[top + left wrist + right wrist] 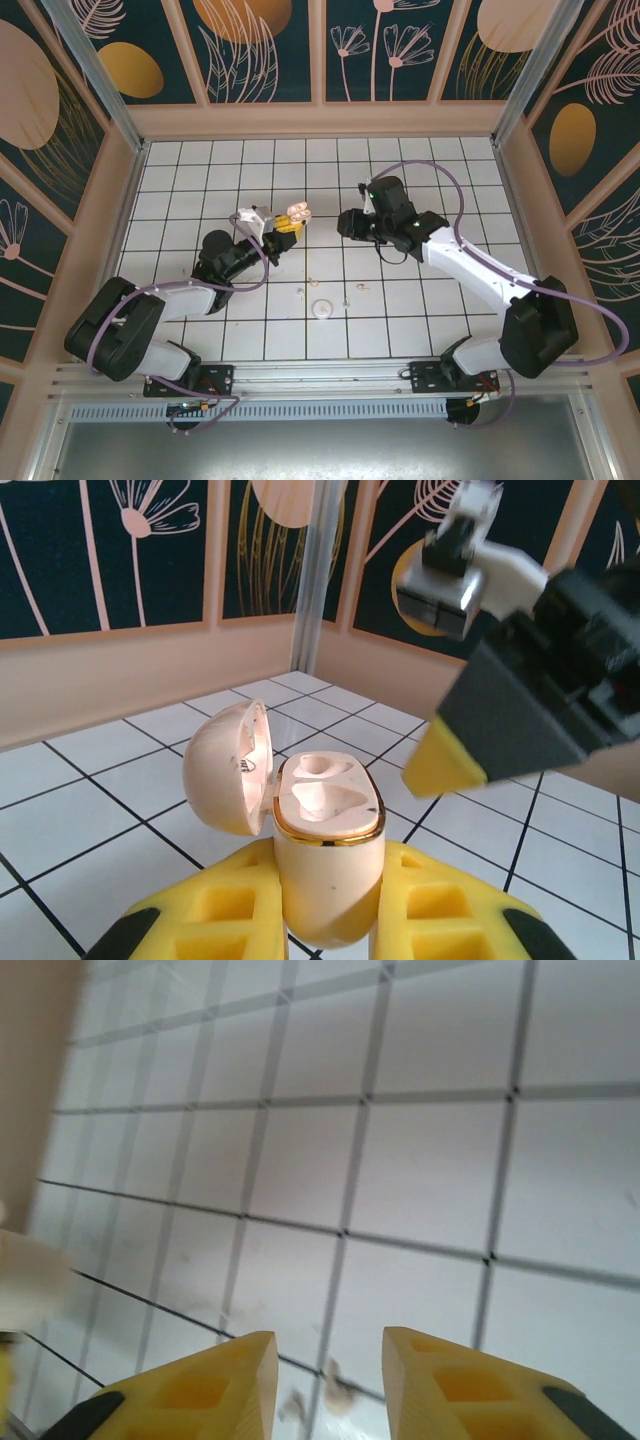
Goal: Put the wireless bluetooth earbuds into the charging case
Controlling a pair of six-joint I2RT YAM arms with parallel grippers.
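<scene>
We log the left gripper (330, 925) clamped on the charging case (328, 825) at bottom centre of the left wrist view. The lid (228, 768) is swung open to the left and the pink inner tray faces up. In the top view the case sits just left of centre over the tiled table (420, 170). The right gripper (325, 1355) is close by, fingers apart with nothing between them. Earbuds: none in the tray that we can see.

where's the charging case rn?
Top view, centre-left: the charging case is held off the table, lid open, clamped in the left gripper, with the right gripper just to its right.
</scene>
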